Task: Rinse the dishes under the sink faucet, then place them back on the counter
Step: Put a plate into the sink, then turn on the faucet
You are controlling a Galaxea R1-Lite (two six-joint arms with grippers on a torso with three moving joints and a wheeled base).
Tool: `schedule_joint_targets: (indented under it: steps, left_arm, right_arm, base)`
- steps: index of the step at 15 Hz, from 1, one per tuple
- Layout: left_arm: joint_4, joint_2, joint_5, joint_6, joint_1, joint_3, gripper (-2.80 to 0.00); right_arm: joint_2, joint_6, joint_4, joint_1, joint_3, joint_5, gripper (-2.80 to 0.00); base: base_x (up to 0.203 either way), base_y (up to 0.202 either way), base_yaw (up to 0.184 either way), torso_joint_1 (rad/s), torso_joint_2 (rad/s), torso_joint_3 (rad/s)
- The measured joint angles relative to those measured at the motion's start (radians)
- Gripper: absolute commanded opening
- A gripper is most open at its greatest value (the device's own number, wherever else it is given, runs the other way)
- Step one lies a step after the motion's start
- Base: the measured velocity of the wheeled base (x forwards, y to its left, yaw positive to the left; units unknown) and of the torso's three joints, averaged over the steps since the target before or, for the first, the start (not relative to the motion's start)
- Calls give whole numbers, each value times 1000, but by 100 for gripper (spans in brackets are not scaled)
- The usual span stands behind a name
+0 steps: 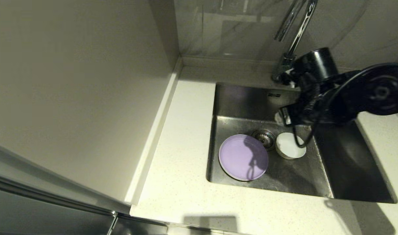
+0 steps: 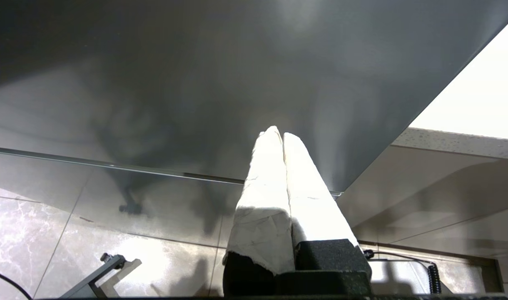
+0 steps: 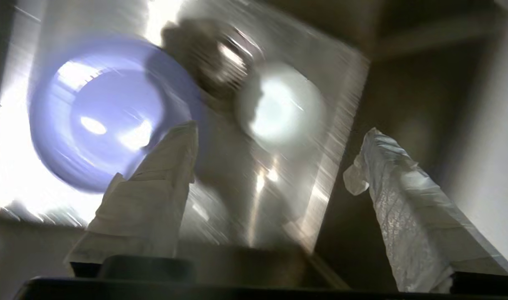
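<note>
Currently right tool (image 3: 275, 166) hangs over sink (image 1: 349, 163), fingers apart, empty. Lavender plate (image 1: 243, 157) and white bowl (image 1: 289, 145) lie below it by drain. Recommend: drop straight, grip rim firmly. Left tool (image 2: 282, 143) parked, fingers together.

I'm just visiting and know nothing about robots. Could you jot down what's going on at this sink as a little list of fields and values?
Place: steel sink set in a white speckled counter
Faucet: chrome gooseneck faucet behind the basin; no water seen
In the sink: lavender plate and small white bowl, either side of the drain strainer
Third dish: no cream plate in view
Right gripper: open, empty, above the basin
Left gripper: shut, empty, below counter level, away from the sink
</note>
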Motion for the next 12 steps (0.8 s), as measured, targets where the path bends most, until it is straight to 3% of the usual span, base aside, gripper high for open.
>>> schedule_joint_targets:
  steps: [5,8,11,12]
  left_arm:
    - [0,0,0,0,-1,0,-280]
    - [0,0,0,0,0,0,-280]
    - [0,0,0,0,0,0,-280]
    - [0,0,0,0,0,0,-280]
  right_arm:
    - [-279,4,344,-185,89,-3,0]
    - [-354,118,371,-221,125,-7,0]
    - [-380,236,368,-260,129,97,0]
    - [-382,259,363,-271,119,138,-280]
  base:
    - [0,0,0,0,0,0]
    - [0,0,0,0,0,0]
    - [0,0,0,0,0,0]
    - [0,0,0,0,0,0]
